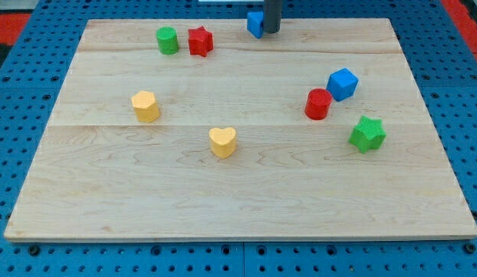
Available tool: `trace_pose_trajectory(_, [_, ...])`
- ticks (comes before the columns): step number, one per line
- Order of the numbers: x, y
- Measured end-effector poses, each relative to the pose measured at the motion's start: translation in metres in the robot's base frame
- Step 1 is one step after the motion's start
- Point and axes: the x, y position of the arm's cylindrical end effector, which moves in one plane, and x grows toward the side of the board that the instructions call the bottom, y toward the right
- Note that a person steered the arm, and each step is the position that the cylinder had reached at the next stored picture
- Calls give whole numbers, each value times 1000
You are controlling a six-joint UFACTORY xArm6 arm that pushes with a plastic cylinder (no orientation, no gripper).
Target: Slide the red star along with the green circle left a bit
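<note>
The red star (200,41) lies near the view's top, left of centre, close to the green circle (168,40) on its left. My tip (271,31) is at the board's top edge, right of the red star by about a star's width and a half. It stands against the right side of a blue block (255,24), whose shape I cannot make out.
A yellow hexagon-like block (145,106) sits at the left, a yellow heart (222,142) at centre. At the right are a blue cube (342,84), a red cylinder (318,104) touching it, and a green star (367,135). The wooden board (238,192) lies on a blue pegboard.
</note>
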Motion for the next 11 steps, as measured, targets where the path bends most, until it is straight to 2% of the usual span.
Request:
trace_pose_trajectory(3, [-4,0])
trace_pose_trajectory(5, [41,-5])
trace_pose_trajectory(6, [41,-33])
trace_pose_trajectory(8, [41,-127])
trace_pose_trajectory(9, [30,-148])
trace_pose_trajectory(10, [-3,-152])
trace_pose_trajectory(11, [-8,-151])
